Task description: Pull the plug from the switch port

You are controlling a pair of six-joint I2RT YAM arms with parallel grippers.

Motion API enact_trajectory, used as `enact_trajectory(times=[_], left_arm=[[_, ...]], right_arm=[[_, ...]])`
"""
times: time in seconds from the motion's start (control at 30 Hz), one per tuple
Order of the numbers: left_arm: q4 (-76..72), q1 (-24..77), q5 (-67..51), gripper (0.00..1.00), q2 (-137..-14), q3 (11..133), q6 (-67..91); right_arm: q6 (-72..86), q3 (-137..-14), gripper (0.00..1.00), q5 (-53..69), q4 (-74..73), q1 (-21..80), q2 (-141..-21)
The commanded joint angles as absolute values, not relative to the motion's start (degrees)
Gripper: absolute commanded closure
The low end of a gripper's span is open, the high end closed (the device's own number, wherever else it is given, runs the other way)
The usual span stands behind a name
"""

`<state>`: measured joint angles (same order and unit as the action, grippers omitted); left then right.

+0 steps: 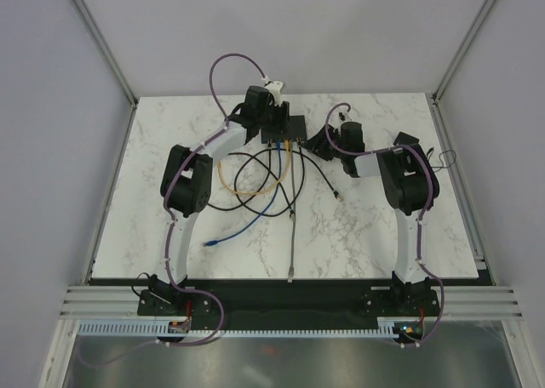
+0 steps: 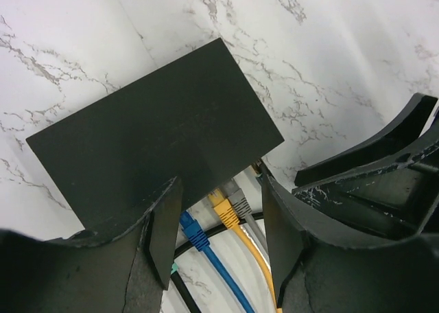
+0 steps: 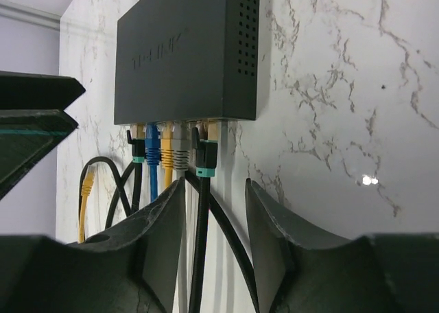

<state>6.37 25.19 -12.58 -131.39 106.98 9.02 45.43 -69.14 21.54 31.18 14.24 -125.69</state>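
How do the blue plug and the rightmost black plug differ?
The blue plug is blue throughout; the rightmost black plug carries a teal band. The blue plug's cable passes behind a finger of the right gripper; the black plug's cable runs between its fingers. Both sit in the switch.

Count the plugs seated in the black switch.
5, in a row along the flat black switch box, left to right in the right wrist view: teal-banded black plug, blue plug, yellow plug, grey plug, second teal-banded black plug. None look hidden.
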Motion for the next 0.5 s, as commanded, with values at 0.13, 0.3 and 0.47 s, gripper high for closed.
enact_trajectory(times=[0.13,0.3,0.47], left_arm=[[9.8,26.1,-9.8,0.44,-132.3,110.3,4.0],[10.5,26.2,-9.5,0.46,-132.4,110.6,3.9],[11.2,26.2,-9.1,0.47,-132.9,111.3,4.0]], right_arm=[[48.6,-72.2,0.53,24.0,36.5,13.8,-129.1],[51.5,-73.6,0.54,24.8,38.3,13.8,-131.7],[53.0,-75.0,0.59,25.3,38.2,13.8,-133.6]])
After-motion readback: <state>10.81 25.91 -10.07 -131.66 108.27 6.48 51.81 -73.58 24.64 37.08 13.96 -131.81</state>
